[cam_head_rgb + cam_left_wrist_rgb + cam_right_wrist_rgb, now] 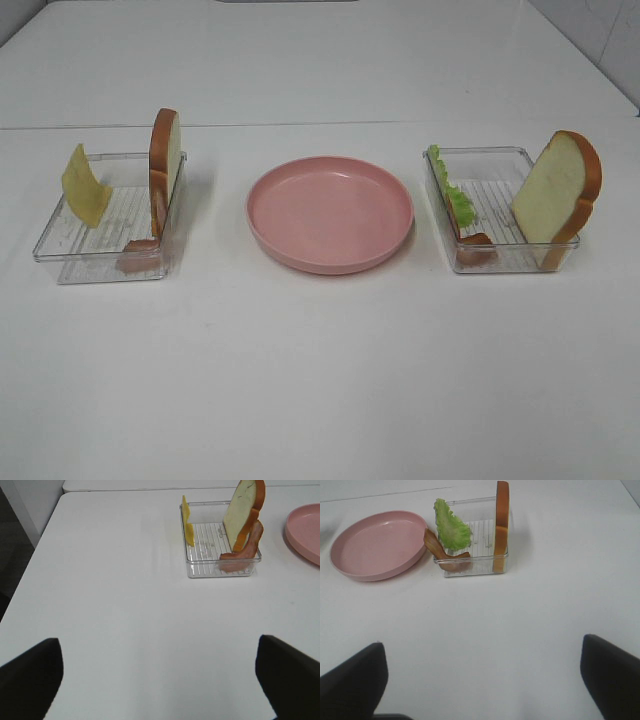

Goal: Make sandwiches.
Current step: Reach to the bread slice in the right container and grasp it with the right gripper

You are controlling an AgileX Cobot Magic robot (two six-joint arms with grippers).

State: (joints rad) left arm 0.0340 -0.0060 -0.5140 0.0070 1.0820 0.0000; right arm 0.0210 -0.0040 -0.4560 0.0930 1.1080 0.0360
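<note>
The sandwich parts lie apart, not stacked. In the left clear tray (pixel 95 268) a yellow cheese slice (pixel 86 187), a bread slice (pixel 165 160) and a meat strip (pixel 140 245) lean upright. In the right clear tray (pixel 500 262) stand a lettuce leaf (pixel 452 195), a meat strip (pixel 474 240) and a bread slice (pixel 558 187). My left gripper (pixel 160 680) is open and empty, well short of the cheese (pixel 187 527). My right gripper (pixel 482 680) is open and empty, well short of the lettuce (pixel 451 527). Neither gripper shows in the high view.
An empty pink round plate (pixel 330 213) sits between the two trays on the white table. It also shows at the edge of the left wrist view (pixel 305 530) and in the right wrist view (pixel 375 542). The table's left edge drops off (pixel 30 555).
</note>
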